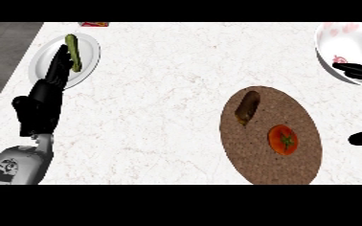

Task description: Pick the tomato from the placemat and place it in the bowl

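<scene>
White counter (176, 100), tomato (283, 139) stem-up on placemat (247, 158), left hand (46, 93) straight-fingered, right hand (354, 71) unclear.

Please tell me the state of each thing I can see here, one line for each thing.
tomato: lying on the placemat, not held.
placemat: flat on the counter.
brown vegetable: lying on the placemat.
bowl: upright, partly out of view.
green vegetable: lying on the plate.
plate: flat on the counter.
left hand: open, resting.
right hand: mostly out of view.
</scene>
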You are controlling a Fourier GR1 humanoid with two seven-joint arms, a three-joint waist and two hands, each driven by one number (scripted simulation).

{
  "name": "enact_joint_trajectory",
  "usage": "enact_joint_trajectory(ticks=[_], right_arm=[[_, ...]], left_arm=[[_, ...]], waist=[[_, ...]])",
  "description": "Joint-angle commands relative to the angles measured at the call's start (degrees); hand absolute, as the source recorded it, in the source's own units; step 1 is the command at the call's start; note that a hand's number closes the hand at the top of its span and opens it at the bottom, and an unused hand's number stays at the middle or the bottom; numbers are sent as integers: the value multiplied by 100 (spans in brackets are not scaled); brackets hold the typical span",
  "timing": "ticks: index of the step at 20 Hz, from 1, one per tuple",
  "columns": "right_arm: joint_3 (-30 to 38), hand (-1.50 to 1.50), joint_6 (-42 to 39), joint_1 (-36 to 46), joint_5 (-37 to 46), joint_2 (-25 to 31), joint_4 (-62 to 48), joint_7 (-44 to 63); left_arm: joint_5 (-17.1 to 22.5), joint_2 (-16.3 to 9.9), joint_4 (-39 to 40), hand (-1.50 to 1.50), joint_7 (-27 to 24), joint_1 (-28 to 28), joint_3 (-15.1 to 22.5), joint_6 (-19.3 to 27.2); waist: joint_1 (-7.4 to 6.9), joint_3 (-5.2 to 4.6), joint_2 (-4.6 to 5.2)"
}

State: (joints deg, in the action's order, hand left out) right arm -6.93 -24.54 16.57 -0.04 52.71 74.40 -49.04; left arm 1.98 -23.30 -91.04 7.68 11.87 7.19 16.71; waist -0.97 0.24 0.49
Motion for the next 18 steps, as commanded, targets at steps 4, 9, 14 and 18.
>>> enact_joint_trajectory(ticks=[4,9,14,18], right_arm=[[-778,-150,24,86,1354,398,20,-1205],[-1261,-150,43,245,1710,378,276,-902],[-1781,-150,556,161,2466,-20,443,-486],[-2102,-150,828,-90,3105,-141,631,97]], left_arm=[[-97,25,146,0,-170,-107,-43,-71],[-177,152,85,0,50,-3,-57,-8],[-230,230,168,0,13,-6,-62,-150],[-226,205,253,0,16,109,-269,-195]], waist=[[-2,-19,-31],[51,-24,-47],[62,-24,-48],[99,-26,-53]])
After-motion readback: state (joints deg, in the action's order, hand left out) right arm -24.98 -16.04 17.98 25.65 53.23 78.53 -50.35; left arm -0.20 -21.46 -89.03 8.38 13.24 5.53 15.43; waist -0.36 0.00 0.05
